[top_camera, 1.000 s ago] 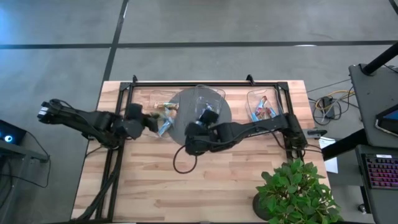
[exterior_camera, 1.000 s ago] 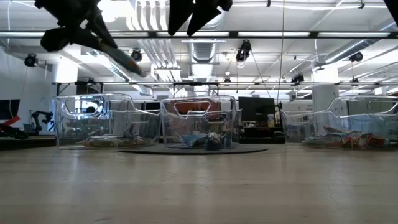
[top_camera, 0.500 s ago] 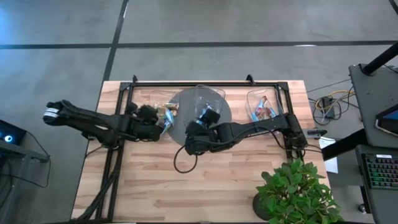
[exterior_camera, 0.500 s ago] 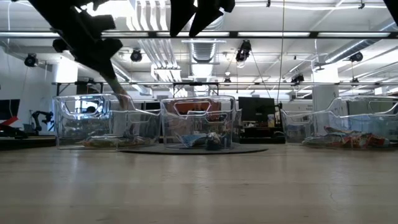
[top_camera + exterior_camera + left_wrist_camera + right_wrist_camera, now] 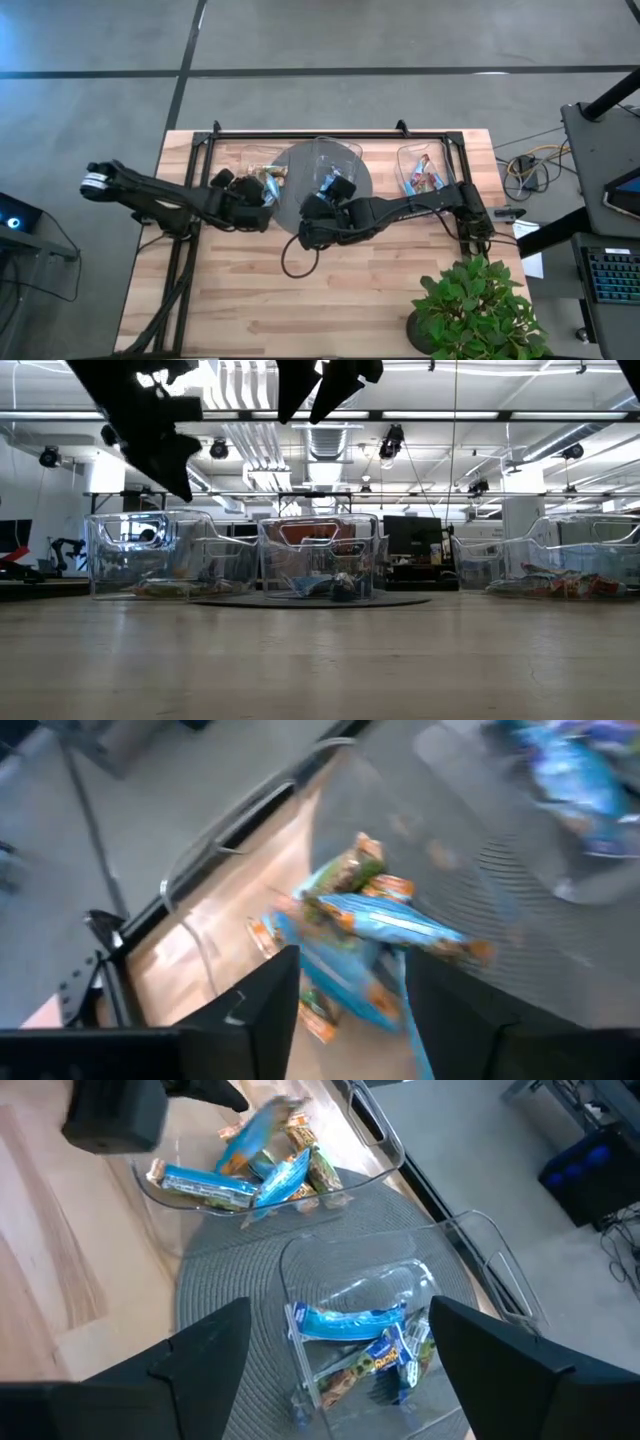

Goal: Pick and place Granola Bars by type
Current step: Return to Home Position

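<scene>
The left bin [image 5: 262,172] holds several blue bars [image 5: 372,925] and tan-green ones, lying in a heap on its floor. My left gripper [image 5: 350,968] hovers open just above that heap [image 5: 262,192], touching nothing. The middle bin [image 5: 360,1342] stands on a round grey mat and holds blue bars [image 5: 350,1323] and a tan-green one. My right gripper [image 5: 340,1315] hangs open above it [image 5: 325,190]. The right bin [image 5: 420,172] holds more bars.
The round grey mat [image 5: 300,205] lies under the middle bin. All three clear bins stand in a row along the far part of the table [image 5: 320,560]. A black frame rims the far edge, a potted plant [image 5: 470,305] stands at the near right corner, and bare wood lies in front.
My left gripper carried a blue bar toward the table's right, over the left bin, tipped down and let it go. The bar now lies in that bin and the gripper has come down a little. My right gripper has kept still.
</scene>
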Motion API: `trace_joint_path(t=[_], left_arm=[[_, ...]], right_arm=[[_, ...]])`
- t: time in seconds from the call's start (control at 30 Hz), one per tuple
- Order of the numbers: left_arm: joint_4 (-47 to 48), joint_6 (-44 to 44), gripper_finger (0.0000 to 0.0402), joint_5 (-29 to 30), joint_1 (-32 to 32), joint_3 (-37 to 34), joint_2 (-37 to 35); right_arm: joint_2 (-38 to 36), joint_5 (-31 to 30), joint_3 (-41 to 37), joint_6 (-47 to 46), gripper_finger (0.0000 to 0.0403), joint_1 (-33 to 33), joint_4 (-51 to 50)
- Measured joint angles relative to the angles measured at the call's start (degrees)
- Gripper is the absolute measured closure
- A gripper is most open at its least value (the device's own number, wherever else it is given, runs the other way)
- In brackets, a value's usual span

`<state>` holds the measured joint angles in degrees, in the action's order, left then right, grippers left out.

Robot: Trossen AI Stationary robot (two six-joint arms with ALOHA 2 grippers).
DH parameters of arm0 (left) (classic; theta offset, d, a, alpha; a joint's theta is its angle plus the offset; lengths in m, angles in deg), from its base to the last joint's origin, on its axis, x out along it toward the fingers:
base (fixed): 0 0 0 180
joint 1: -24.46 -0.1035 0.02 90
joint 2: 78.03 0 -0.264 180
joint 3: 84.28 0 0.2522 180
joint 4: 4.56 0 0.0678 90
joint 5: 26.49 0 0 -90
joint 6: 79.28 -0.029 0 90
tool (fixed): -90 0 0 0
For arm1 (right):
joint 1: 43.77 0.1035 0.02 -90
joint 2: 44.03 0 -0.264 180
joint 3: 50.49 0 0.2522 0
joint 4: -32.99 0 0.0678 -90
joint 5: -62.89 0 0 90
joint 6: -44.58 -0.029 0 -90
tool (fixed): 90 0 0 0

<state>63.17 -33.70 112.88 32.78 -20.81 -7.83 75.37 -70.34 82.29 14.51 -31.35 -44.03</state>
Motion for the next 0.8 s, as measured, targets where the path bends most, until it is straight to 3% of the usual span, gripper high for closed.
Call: trace_joint_path(t=[0.13, 0.47, 0.67, 0.73, 0.8], left_arm=[[3.4, -0.6, 0.023, -3.6, 2.7, 5.7, -2.2], [3.6, -2.5, 0.0229, -1.4, 10.2, 16.3, -11.2], [3.5, 3.6, 0.0229, -3.0, 10.5, 18.4, -16.9], [2.8, 2.8, 0.0229, -4.9, 10.5, 18.4, -18.5], [-0.4, 0.0, 0.0229, -7.6, 10.5, 17.5, -20.0]], right_arm=[[0.0, 1.1, 0.2, -0.7, 0.0103, 0.2, 0.0], [0.0, 2.9, 3.9, 6.6, 0.0113, -0.3, 0.0], [-0.1, 3.0, 10.6, 7.6, 0.0106, -0.5, 0.2], [-0.2, 6.2, 13.4, 11.2, 0.0104, -0.3, 1.2], [-0.5, 16.4, 15.9, 16.7, 0.0101, -0.7, 2.3]])
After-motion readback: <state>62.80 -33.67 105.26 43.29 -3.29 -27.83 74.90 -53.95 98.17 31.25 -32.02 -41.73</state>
